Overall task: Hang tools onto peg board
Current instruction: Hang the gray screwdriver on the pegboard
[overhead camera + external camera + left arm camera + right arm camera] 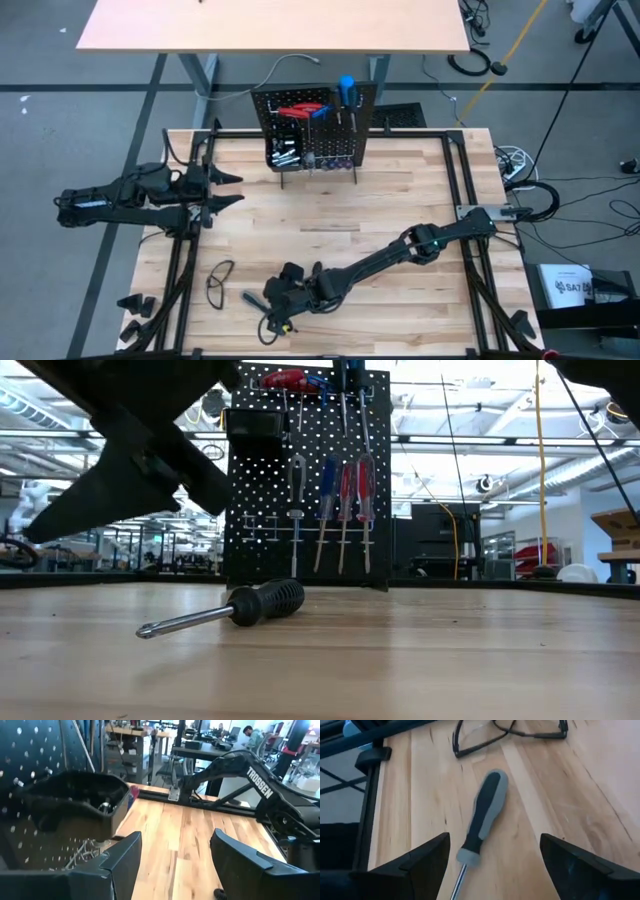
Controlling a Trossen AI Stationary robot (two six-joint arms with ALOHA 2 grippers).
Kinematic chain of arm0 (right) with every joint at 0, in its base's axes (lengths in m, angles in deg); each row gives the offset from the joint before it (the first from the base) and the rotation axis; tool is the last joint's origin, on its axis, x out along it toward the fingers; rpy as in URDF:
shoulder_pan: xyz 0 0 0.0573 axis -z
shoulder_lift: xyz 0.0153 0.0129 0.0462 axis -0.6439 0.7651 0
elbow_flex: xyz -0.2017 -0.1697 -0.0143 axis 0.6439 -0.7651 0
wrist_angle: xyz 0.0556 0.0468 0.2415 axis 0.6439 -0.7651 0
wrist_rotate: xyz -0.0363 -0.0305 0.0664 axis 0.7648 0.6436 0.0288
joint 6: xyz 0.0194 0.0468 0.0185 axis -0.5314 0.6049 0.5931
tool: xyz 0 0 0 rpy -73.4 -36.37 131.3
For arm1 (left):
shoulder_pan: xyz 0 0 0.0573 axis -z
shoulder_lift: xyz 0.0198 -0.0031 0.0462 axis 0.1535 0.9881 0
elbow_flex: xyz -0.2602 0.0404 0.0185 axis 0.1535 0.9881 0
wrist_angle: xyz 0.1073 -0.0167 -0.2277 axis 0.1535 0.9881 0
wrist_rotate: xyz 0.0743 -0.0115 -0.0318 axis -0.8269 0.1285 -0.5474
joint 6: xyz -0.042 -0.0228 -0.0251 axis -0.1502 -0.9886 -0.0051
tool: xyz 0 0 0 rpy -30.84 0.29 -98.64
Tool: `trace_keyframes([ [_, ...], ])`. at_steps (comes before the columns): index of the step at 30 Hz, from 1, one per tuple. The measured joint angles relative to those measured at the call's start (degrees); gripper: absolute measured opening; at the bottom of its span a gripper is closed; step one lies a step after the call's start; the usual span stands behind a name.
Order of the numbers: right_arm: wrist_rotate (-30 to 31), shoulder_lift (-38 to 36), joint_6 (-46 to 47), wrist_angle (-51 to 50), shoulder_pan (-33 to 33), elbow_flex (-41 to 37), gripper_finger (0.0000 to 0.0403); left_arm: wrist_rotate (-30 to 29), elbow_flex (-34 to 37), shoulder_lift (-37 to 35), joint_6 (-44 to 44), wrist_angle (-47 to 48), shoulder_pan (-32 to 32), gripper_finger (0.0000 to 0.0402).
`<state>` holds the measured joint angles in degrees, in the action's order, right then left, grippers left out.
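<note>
A screwdriver (482,815) with a black and grey handle lies flat on the wooden table near its front left (252,298), shaft (185,622) slanting across the boards. My right gripper (495,840) hovers open just above it, a finger on either side of the handle's shaft end, touching nothing. The black peg board (315,125) stands upright at the table's far edge, with red pliers (292,112) and blue and red screwdrivers (340,490) hanging on its hooks. My left gripper (225,190) is open at the table's left, pointing past the board's small black bin (75,800).
A thin black loop like a spectacle frame (510,735) lies on the table just beyond the screwdriver's handle (218,282). Black metal rails (455,180) run along the table's sides. Another screwdriver, with a black handle, lies on the wood between the board and the near edge.
</note>
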<state>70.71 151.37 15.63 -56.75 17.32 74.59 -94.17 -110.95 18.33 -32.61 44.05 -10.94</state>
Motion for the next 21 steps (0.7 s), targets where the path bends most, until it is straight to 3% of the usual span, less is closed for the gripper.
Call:
trace_keyframes([
  [12, 6.3, 5.8, -9.5, 8.5, -1.0, 0.0, 0.0300, 0.2, 0.0, 0.0, -2.1, 0.7, 0.0, 0.0235],
  [21, 19.7, 6.6, -17.2, 4.0, -3.0, 0.3, 0.0300, -0.2, 0.0, 0.0, -1.9, 0.7, 0.0, 0.0235],
])
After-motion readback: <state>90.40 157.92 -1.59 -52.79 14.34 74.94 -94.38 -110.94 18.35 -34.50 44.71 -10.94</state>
